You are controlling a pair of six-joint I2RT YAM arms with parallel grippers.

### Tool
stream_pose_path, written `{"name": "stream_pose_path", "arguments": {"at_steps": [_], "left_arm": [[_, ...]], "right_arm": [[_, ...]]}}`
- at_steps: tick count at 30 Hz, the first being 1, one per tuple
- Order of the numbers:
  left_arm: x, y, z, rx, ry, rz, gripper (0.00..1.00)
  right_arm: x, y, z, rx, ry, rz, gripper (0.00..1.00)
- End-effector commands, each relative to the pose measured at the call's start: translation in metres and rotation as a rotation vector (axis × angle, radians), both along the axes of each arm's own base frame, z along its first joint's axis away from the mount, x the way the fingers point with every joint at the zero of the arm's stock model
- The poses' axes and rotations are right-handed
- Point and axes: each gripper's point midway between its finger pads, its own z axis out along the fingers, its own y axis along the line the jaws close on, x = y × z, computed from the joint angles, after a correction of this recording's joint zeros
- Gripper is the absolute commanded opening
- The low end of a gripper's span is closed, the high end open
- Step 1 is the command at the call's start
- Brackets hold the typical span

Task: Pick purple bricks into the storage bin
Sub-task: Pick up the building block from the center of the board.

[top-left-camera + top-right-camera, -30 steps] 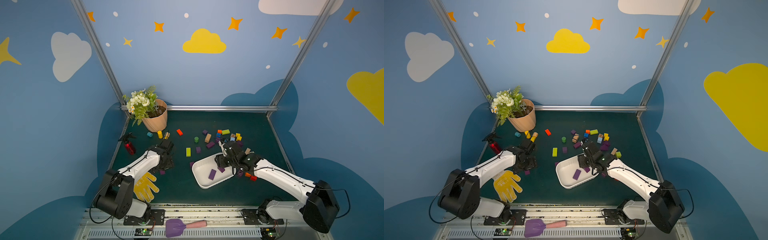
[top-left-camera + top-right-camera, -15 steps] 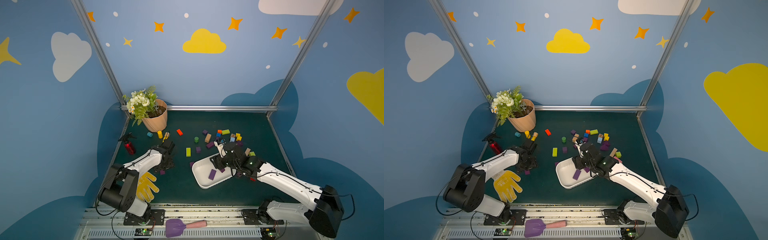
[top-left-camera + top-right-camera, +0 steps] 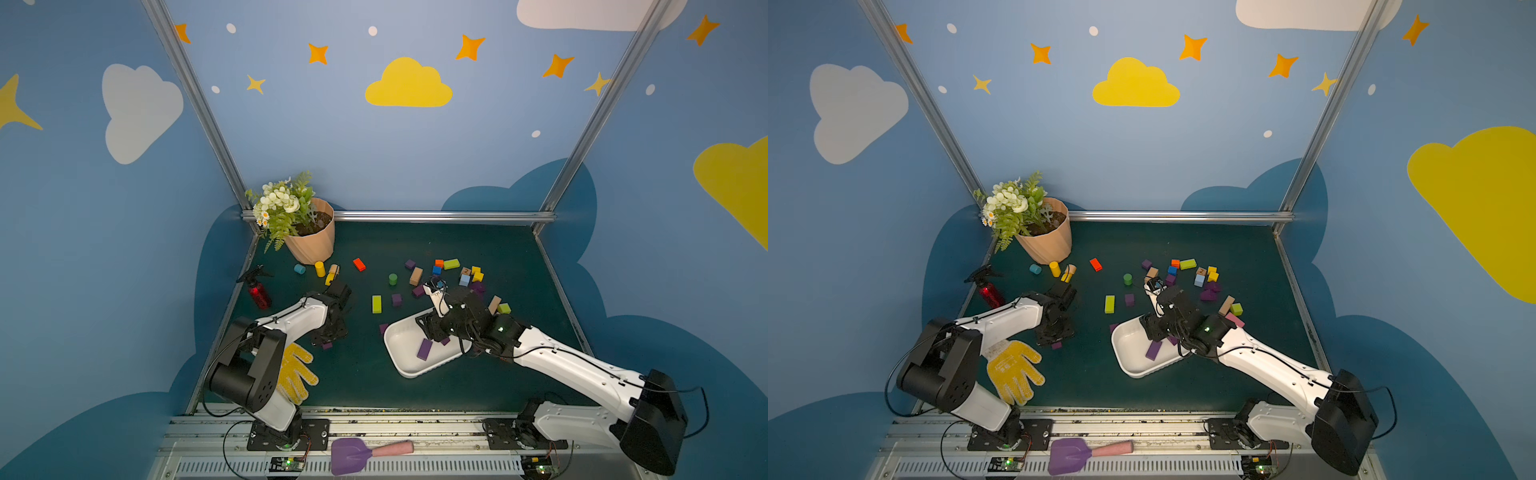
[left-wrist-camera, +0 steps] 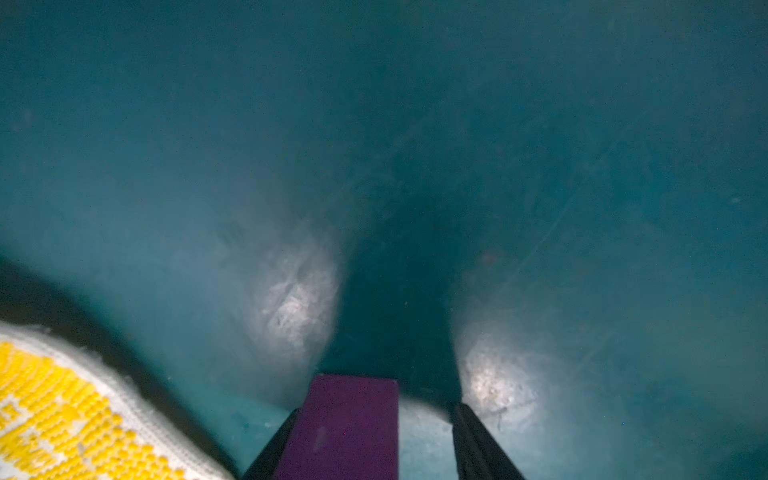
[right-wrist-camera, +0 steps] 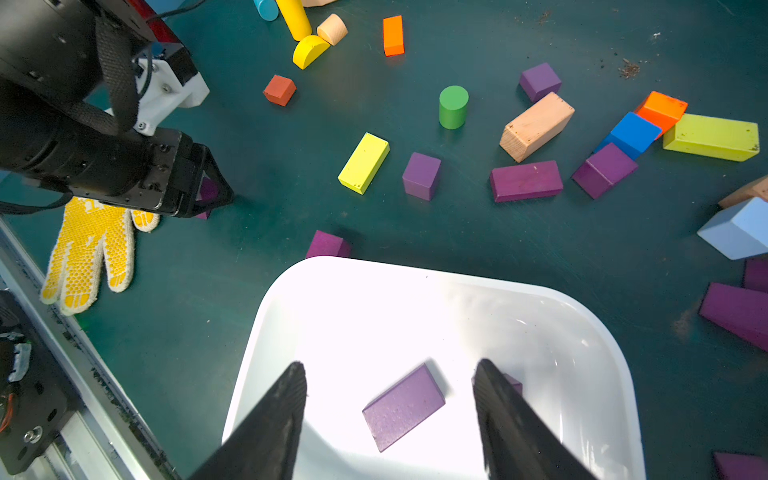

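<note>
The storage bin (image 3: 398,362), a white tray, lies right of centre in both top views and holds a purple brick (image 5: 403,407); a second purple brick (image 5: 514,384) peeks out behind one finger. My right gripper (image 5: 390,365) hovers open over the bin with nothing between its fingers. My left gripper (image 4: 374,409) is down on the mat by the yellow glove and straddles another purple brick (image 4: 345,428). One finger touches that brick and the other stands a gap away. More purple bricks (image 5: 422,174) (image 5: 525,180) (image 5: 328,245) lie on the mat beyond the bin.
A peach flowerpot (image 3: 311,245) and a red spray bottle (image 3: 257,291) stand at the back left. A yellow glove (image 3: 297,372) lies under the left arm. Yellow, green, orange, blue and tan blocks (image 5: 363,162) are scattered behind the bin. A purple scoop (image 3: 353,455) rests on the front rail.
The left gripper's jaws have narrowed round the purple brick on the mat. The right gripper has drifted slightly further over the bin, its jaws about as wide as before.
</note>
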Motion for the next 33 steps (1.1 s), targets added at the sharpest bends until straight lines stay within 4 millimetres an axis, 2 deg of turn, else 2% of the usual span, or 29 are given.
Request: {"name": "stream_pose_path", "arguments": {"at_steps": [1,9,18,25,33], "left_arm": [[-0.003,0.004,-0.005,0.008,0.01,0.022,0.52],[-0.004,0.004,-0.009,0.002,0.011,0.029,0.43],[-0.003,0.002,-0.01,-0.014,0.004,0.036,0.27],[0.0,0.0,-0.008,-0.027,-0.004,0.032,0.25],[0.004,-0.01,0.001,-0.081,-0.049,0.002,0.25]], "right_arm": [[0.001,0.003,0.002,-0.002,-0.014,0.008,0.66],[0.003,0.005,0.002,-0.01,-0.011,0.007,0.66],[0.005,0.007,-0.003,-0.016,0.009,-0.011,0.66],[0.009,0.006,-0.008,-0.031,0.025,-0.04,0.66],[0.017,-0.001,-0.025,-0.076,0.058,-0.123,0.66]]}}
